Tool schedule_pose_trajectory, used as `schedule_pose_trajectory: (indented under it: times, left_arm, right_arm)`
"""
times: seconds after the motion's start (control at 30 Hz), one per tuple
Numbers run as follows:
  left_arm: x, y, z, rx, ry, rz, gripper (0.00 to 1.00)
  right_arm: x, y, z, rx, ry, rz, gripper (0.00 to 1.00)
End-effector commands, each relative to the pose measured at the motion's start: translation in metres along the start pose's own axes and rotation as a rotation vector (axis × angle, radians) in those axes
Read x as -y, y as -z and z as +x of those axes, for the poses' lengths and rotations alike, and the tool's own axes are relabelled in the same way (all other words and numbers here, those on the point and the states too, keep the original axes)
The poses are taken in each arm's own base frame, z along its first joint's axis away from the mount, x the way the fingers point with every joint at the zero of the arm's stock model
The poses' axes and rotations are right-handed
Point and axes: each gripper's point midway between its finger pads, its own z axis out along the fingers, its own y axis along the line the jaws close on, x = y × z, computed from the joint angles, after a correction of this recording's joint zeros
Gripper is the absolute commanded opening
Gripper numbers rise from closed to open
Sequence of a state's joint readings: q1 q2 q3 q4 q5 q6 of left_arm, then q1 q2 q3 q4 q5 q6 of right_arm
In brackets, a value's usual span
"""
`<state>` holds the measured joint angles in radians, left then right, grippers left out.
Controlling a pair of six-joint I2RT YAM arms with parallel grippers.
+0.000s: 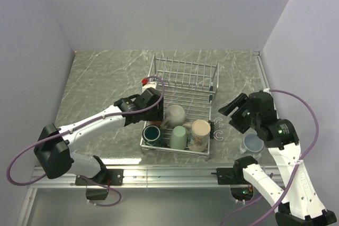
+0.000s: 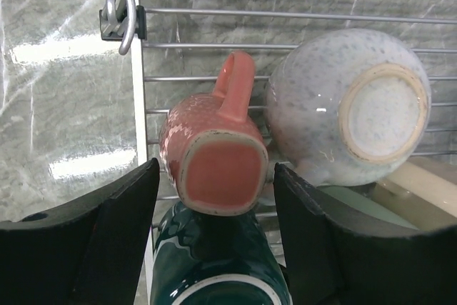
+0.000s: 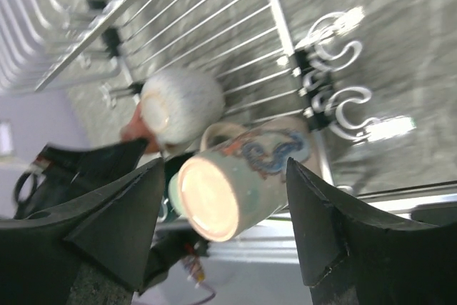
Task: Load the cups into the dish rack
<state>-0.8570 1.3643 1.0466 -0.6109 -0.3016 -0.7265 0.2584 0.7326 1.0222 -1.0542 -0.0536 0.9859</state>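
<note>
The dish rack [image 1: 185, 80] stands mid-table. In it lie a dark teal cup [image 1: 153, 133], a light green cup [image 1: 178, 137], a tan cup [image 1: 200, 134] and a cream-white cup [image 1: 175, 114]. My left gripper [image 1: 152, 108] hovers over the rack's left side and hides the salmon-red cup there. In the left wrist view that salmon-red cup [image 2: 214, 158] rests bottom-up on the rack next to the teal cup [image 2: 214, 266], between my open left gripper [image 2: 214, 201], with a gap on each side. The right gripper [image 1: 232, 108] is open, right of the rack, holding nothing. A pale blue cup [image 1: 253, 143] stands on the table.
The rack's upright slotted section [image 1: 185, 72] rises at its far side. Wire hooks [image 3: 335, 98] hang on its right edge. Grey walls close in the marble table [image 1: 106, 78] on three sides. A metal rail [image 1: 169, 172] runs along the near edge.
</note>
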Motion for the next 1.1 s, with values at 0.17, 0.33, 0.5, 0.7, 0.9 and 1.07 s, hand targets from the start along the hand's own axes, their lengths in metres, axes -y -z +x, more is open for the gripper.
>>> schedule_pose_trajectory:
  times: [0.17,0.33,0.5,0.7,0.9,1.07]
  left_arm:
    - [0.001,0.019,-0.005,0.025,0.018,0.033,0.71]
    - [-0.002,0.043,-0.021,0.066,0.038,0.035,0.71]
    - [-0.002,0.07,-0.042,0.123,0.065,0.049,0.7]
    - [-0.01,0.089,-0.042,0.14,0.08,0.058,0.68]
    - [-0.024,0.097,-0.034,0.142,0.084,0.048,0.67]
    - [-0.032,0.105,-0.033,0.153,0.096,0.042,0.67]
  right_arm:
    - [0.041,0.008,-0.038,0.153,0.048,0.298,0.75]
    - [0.082,-0.001,-0.029,0.144,0.022,0.471,0.74]
    - [0.115,-0.007,-0.025,0.19,-0.077,0.582,0.72]
    - [0.153,-0.013,-0.032,0.217,-0.125,0.711,0.7]
    - [0.172,-0.036,-0.029,0.181,-0.216,0.709,0.68]
    - [0.174,-0.053,-0.042,0.211,-0.191,0.701,0.63]
